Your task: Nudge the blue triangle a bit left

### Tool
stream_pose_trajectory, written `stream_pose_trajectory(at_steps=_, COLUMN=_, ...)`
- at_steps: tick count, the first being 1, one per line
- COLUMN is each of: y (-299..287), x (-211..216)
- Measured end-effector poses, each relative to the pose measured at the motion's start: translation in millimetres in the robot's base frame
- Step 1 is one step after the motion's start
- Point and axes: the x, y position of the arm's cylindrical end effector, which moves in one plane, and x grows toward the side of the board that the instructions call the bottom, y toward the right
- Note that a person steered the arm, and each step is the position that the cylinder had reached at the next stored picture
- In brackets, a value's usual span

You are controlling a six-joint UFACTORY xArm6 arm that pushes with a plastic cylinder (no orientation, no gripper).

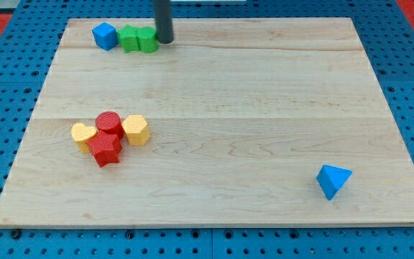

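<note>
Blue triangle sits far toward view's bottom right of wooden board, alone. My tip, plain rod with no fingers, touches green block, well apart from triangle. Risk: off-centre contact spins triangle instead of sliding it left; overshoot likely.

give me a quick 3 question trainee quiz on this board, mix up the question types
1. True or false: my tip is touching the blue triangle.
2. Multiple choice: which block sits right beside my tip? A) the green block B) the red cylinder C) the yellow hexagon
3. Fill in: the blue triangle lies near the view's ______ right corner of the wooden board.

Key
1. False: my tip is at the view's top, far from the triangle.
2. A: my tip stands just to the view's right of the green block.
3. Bottom.
</note>
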Motion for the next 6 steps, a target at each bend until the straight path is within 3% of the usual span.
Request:
stream_pose_trajectory(at_steps=3, y=279, x=134)
stream_pose_trajectory(at_steps=4, y=321, x=223)
stream_pose_trajectory(at_steps=5, y=328, x=303)
stream_pose_trajectory(at_steps=6, y=311, x=309)
